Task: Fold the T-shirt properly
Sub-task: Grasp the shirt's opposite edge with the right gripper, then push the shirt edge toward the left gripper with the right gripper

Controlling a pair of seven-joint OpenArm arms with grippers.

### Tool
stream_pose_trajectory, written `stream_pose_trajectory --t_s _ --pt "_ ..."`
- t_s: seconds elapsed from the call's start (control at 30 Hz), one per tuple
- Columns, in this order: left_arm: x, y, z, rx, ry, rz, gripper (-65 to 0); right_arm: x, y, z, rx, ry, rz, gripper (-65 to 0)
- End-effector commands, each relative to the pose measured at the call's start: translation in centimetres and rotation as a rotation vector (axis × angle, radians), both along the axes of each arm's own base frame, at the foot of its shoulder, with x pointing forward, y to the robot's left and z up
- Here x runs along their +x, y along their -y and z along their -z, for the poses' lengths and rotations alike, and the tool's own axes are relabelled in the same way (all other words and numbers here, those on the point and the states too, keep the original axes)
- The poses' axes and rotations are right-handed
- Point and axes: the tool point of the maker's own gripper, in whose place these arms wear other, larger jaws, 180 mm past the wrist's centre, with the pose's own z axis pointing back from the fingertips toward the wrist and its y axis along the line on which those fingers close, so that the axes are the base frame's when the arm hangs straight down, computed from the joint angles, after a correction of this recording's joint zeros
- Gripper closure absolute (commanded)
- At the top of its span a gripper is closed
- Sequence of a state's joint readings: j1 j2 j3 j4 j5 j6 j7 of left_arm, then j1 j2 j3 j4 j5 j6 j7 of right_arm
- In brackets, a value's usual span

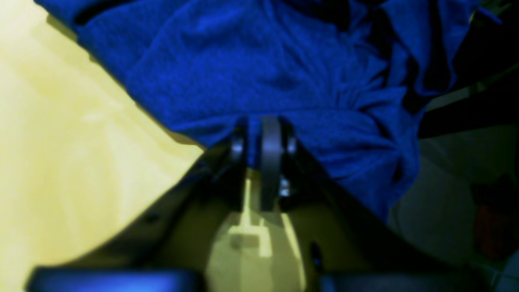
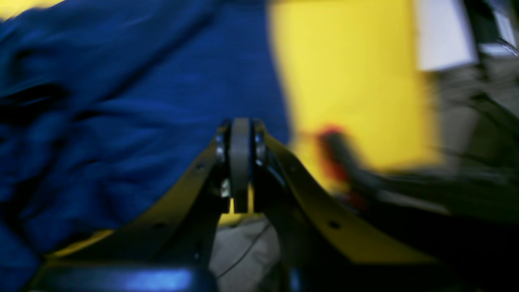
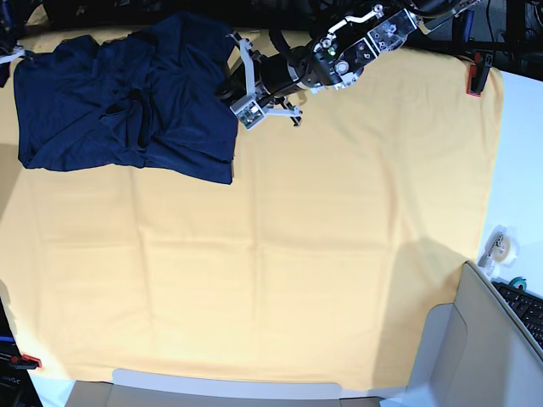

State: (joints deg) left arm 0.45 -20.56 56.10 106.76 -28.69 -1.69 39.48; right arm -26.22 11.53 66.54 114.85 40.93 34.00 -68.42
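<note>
The T-shirt (image 3: 127, 93) lies crumpled and partly doubled over at the far left of the yellow table cloth (image 3: 280, 254). In the base view my left gripper (image 3: 240, 89) reaches in from the upper right to the shirt's right edge. The left wrist view shows its jaws a narrow slit apart (image 1: 253, 136), with the hem of the T-shirt (image 1: 259, 73) lying at the tips. In the blurred right wrist view my right gripper (image 2: 240, 129) has its jaws pressed together beside the T-shirt (image 2: 121, 121), and no fabric shows between them. I cannot pick this gripper out in the base view.
Red clamps (image 3: 473, 78) (image 3: 25, 360) pin the cloth at the far right and near left corners; one red clamp (image 2: 332, 150) shows blurred in the right wrist view. A tape roll (image 3: 496, 244) and a keyboard (image 3: 526, 307) lie off the cloth's right side.
</note>
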Motion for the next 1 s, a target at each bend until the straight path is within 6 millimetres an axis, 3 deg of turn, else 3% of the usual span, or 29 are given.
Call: stream_pose_trajectory --t_s 0.0,0.2,0.27,0.43,0.63,0.8,0.97 --pt "0.1 0.0 -0.6 -0.022 0.018 -0.003 -11.1 0.7 1.0 -1.4 -0.036 0.033 -0.027 -7.4" --pt "-0.2 -0.6 0.8 0.007 -0.01 -0.011 -14.6 0.6 4.9 3.2 0.225 -0.003 0.062 -33.1" --pt "-0.2 -0.8 1.3 0.018 -0.018 -0.015 -14.6 1.0 5.5 4.4 0.287 -0.004 0.053 -37.6" --pt "-0.2 -0.8 1.7 0.024 -0.026 -0.016 -14.6 4.5 5.9 5.6 0.351 -0.019 -0.013 -38.8" --pt "-0.2 -0.9 1.7 0.028 -0.027 -0.017 -14.6 8.3 4.7 7.0 0.43 -0.038 -0.077 -38.8" --pt "-0.2 -1.0 1.8 0.029 -0.028 -0.018 -14.6 9.5 3.4 10.2 0.466 -0.082 -0.091 -38.7" --pt "0.0 -1.0 1.7 0.03 -0.023 -0.019 -14.6 9.9 -0.5 13.5 0.514 -0.156 -0.162 -38.6"
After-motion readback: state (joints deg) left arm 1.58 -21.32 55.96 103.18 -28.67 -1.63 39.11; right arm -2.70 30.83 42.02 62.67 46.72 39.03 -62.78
